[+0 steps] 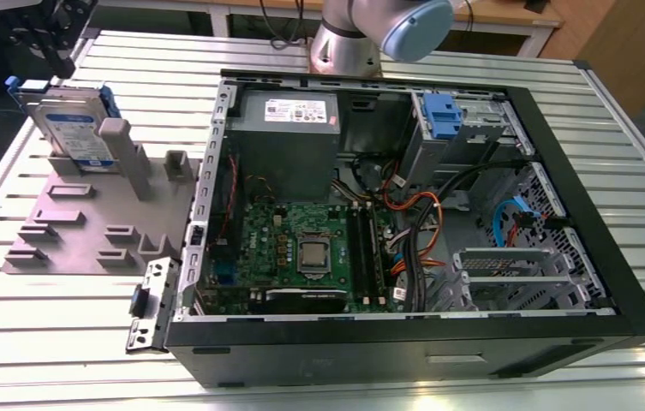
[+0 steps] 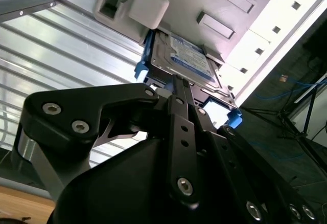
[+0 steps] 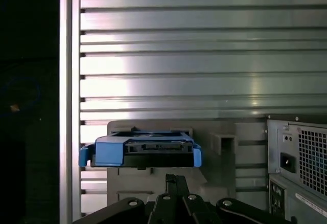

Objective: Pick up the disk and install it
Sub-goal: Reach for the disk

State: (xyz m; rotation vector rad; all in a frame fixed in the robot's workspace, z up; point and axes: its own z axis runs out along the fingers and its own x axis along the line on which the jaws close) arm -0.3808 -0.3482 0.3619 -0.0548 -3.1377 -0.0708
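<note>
Exterior view first: the disk (image 1: 71, 128) stands on edge at the far end of a grey holder (image 1: 82, 227), its blue-and-white label showing and blue rails along its sides, with a grey post (image 1: 116, 154) of the holder just beside it. The holder lies flat on the slatted metal desk (image 1: 59, 342), on the exterior view's left of an open computer case (image 1: 356, 355) and close to the case wall. Inside the case I see a green board (image 1: 299, 248), a grey power-supply box (image 1: 288, 111) with a white sticker, and a blue latch (image 1: 442, 116) at the drive bay toward the exterior view's right (bundles of coloured cable run between the board and that bay). The base of my arm (image 1: 379, 34) rises behind the case. In the first wrist view my claw (image 3: 176, 179) points straight at the disk, which I see edge-on there, its blue carrier turned toward me, the grey holder under it and the case's vented rear panel nearby. In the second wrist view the claw's tip lies right at the disk's near edge, over the label side; whether it touches the disk I cannot tell. My claw is clenched. The disk sits in its holder on the desk, outside the case.
</note>
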